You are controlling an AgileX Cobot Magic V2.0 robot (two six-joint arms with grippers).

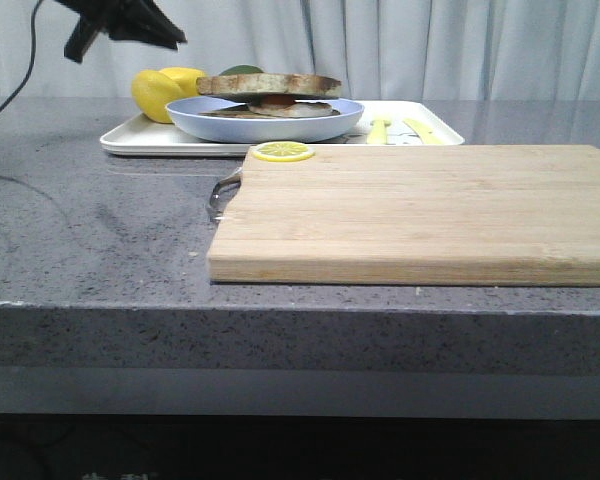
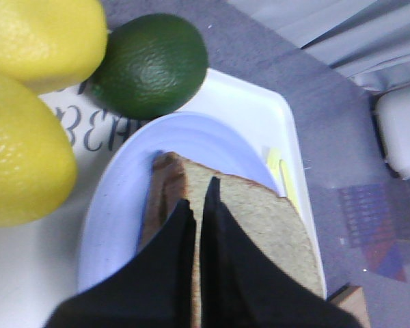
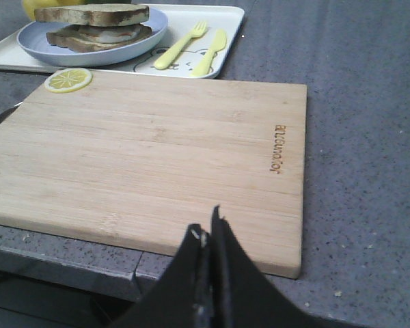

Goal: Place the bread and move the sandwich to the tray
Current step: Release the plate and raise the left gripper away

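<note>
Directly under left fingers [image 2: 195, 225] (closed): bread [image 2: 260, 225].

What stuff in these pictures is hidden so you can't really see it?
- The egg in the sandwich: front view, top bread covers it.
- Part of the bread: left wrist view, the left gripper blocks it.
- Two lemons: left wrist view, cut off by the edge.
- The tray drawing: right wrist view, too small.

A speckled grey stone tabletop [image 1: 90, 230] is backed along its far edge by pale pleated curtains [image 1: 460, 50].
</note>
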